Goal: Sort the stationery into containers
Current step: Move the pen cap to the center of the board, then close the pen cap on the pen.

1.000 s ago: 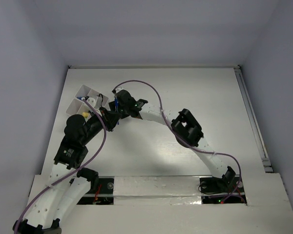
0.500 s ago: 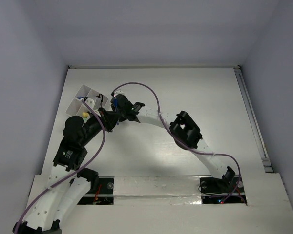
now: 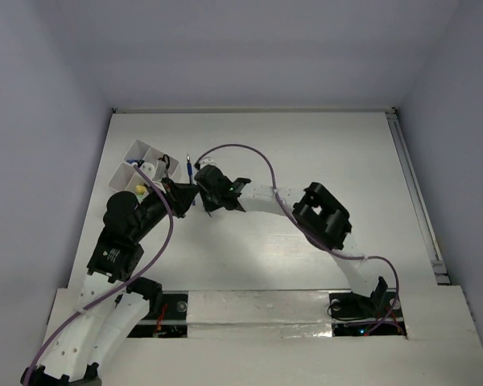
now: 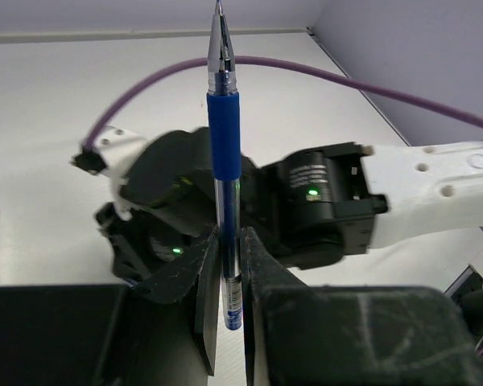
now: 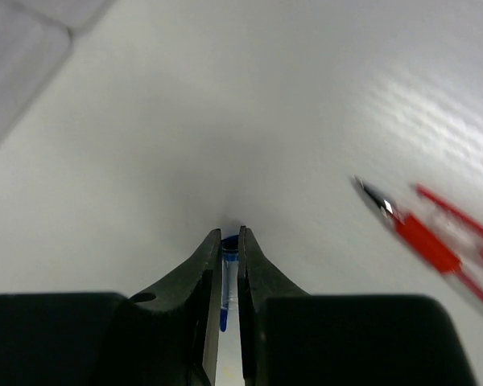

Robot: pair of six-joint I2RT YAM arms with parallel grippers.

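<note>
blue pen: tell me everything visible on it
The blue pen has a blue grip sleeve, a silvery cone tip and a clear plastic barrel with a blue end. It points tip-up in the left wrist camera's view. The left gripper clamps its lower barrel in shut jaws; the right gripper pinches another thing between its jaws.

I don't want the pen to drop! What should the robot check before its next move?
1. Left gripper clamped on the blue plastic pen: ok.
2. Right gripper shut on another thing: ok.
3. White plastic organiser box close to the left gripper: ok.
4. Free compartment for the pen: cannot tell.
5. Thin red pen lying on the white table, apart from the right gripper: ok.
</note>
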